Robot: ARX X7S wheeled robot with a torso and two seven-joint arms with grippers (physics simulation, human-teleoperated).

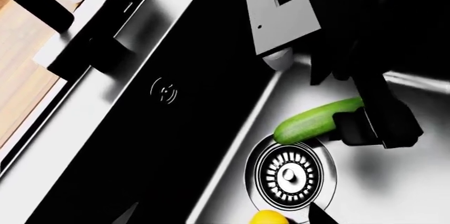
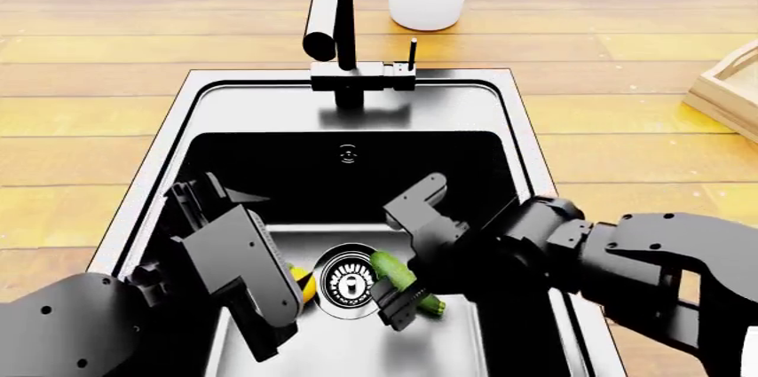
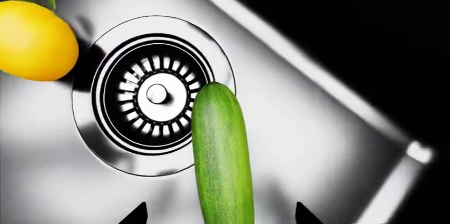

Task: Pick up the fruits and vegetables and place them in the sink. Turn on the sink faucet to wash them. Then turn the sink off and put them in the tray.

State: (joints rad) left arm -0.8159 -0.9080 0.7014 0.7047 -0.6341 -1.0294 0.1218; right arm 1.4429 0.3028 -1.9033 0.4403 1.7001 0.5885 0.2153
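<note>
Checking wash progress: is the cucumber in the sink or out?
In. The cucumber lies on the sink floor beside the drain, between the right gripper's fingers.

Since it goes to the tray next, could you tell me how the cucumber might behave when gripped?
The cucumber looks smooth and glossy, so it may slip between the right gripper fingers. Its rounded, elongated shape would probably roll on the sink floor if nudged. It appears stiff.

The sink floor around the drain is crowded by both arms, the cucumber and the lemon, while the basin's rear half below the faucet is left open.
</note>
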